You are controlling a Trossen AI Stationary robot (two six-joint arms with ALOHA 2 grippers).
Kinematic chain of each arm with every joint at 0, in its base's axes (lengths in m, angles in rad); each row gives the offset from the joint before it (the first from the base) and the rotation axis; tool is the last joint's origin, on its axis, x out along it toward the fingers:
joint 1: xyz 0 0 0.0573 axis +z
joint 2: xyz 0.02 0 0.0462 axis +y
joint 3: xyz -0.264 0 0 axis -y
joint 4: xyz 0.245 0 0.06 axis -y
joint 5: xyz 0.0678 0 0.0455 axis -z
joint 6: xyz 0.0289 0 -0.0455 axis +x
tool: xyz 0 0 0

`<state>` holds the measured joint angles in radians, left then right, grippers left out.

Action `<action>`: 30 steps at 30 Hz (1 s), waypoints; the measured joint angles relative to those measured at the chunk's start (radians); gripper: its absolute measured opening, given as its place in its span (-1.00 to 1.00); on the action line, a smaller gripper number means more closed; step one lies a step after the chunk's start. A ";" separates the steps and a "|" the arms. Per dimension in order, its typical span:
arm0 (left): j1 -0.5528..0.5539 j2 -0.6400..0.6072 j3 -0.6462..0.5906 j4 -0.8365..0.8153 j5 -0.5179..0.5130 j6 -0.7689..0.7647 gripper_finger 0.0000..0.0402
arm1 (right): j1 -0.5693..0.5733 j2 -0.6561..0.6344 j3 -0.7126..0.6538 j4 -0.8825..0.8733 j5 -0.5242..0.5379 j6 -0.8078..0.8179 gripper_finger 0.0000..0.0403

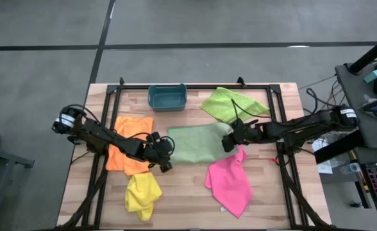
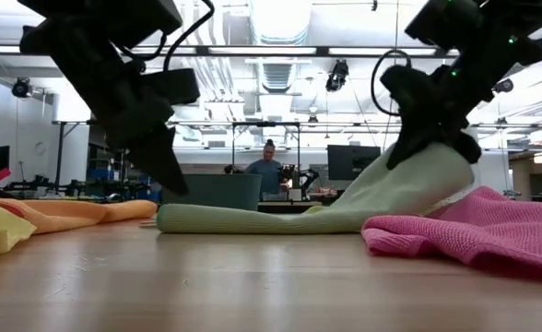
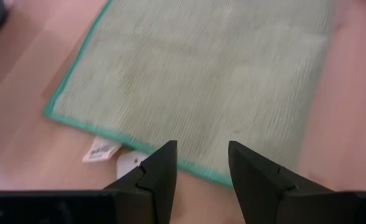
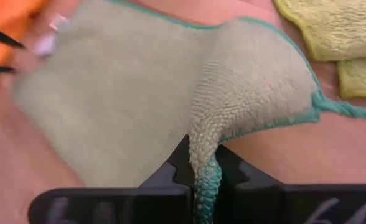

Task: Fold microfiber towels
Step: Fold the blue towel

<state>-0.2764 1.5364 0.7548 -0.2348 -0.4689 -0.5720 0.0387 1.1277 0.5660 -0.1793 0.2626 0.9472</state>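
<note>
Pale butcher-block fills the table (image 1: 188, 186), with a workshop and a person at a desk beyond it in the low view.

At centre, the right gripper (image 4: 203, 169) is pinched tight on the mint towel (image 1: 198, 144), its fingers clamped over a bunched fold at the towel's right edge, so that side rises off the wood in a soft ramp while the rest lies flat. Opposite, the left gripper (image 3: 200, 163) hangs just over the towel's left edge, fingers partly apart and holding nothing; a small white tag (image 3: 99, 150) sticks out from under the hem beside it.

Farther out lie the others: the orange towel (image 1: 128, 151) under the left arm, the yellow towel (image 1: 143, 195) crumpled near the front-left, the pink towel (image 1: 231, 182) draped in front of the right gripper, the lime towel (image 1: 230, 104) at the back right. A teal bin (image 1: 167, 97) sits at the back edge, apart from them all.

Judging by how it drapes, the mint towel is light and limp and will sag wherever it is not held. Its looped pile should grip well rather than slip. The bound hem at the corners looks the best hold; a grip on both near corners should keep the fold square.
</note>
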 joint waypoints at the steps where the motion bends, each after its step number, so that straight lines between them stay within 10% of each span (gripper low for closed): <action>1: 0.000 0.000 -0.003 -0.003 0.000 0.000 -0.36 | 0.000 -0.002 0.001 0.008 0.000 0.004 -0.94; 10: -0.001 0.000 -0.040 -0.004 0.004 -0.025 -0.36 | 0.000 0.130 0.025 0.190 -0.046 -0.005 -0.94; 30: -0.076 0.004 -0.058 -0.004 0.096 -0.094 -0.36 | -0.033 0.644 0.544 0.212 -0.054 -0.249 -0.94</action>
<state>-0.3522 1.5401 0.6972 -0.2389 -0.3733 -0.6664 0.0061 1.7722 1.1100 0.0330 0.2085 0.6984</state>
